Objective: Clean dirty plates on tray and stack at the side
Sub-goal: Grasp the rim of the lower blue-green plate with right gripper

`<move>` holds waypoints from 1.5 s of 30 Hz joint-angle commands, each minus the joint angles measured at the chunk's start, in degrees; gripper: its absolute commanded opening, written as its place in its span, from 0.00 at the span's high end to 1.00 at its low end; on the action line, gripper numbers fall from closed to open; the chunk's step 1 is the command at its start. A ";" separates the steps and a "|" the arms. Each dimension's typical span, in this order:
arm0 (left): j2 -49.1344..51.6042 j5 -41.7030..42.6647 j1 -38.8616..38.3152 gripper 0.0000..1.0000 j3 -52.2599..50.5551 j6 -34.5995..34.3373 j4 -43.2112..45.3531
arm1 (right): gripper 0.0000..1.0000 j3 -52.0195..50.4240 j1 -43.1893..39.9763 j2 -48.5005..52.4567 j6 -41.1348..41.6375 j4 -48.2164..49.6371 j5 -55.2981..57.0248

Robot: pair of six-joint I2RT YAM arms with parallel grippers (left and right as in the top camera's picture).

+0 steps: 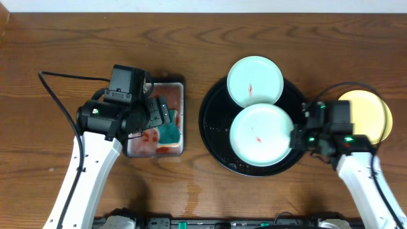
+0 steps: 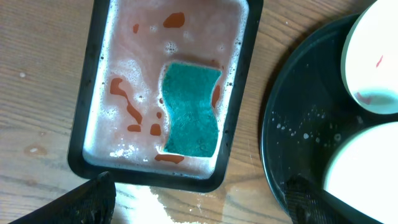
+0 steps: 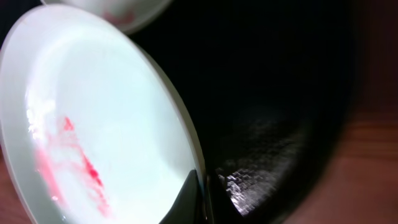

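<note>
Teal sponge (image 2: 189,109) near black round tray (image 2: 298,112)

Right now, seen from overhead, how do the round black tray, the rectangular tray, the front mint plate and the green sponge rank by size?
1. round black tray
2. rectangular tray and front mint plate: too close to rank, and the tray is partly hidden
3. green sponge, clearly smallest

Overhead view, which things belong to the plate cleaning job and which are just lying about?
Job:
near mint plate and far mint plate, both red-smeared, on the round black tray
yellow plate on the bare wood at right
teal sponge in the foamy rectangular tray

Lying about:
water drops on the wood
</note>
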 commanded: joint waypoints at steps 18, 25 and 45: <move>-0.04 -0.15 0.20 0.13 0.57 -0.11 0.42 | 0.60 5.77 9.01 -5.55 -7.32 -3.69 4.00; 0.46 -0.11 -0.13 0.25 -0.37 -0.35 0.46 | 0.60 6.73 9.01 -9.60 -7.34 -10.29 3.93; 24.92 1.33 -1.70 0.61 -16.70 -5.49 24.68 | 0.64 6.73 9.01 -9.29 -2.45 -8.94 3.96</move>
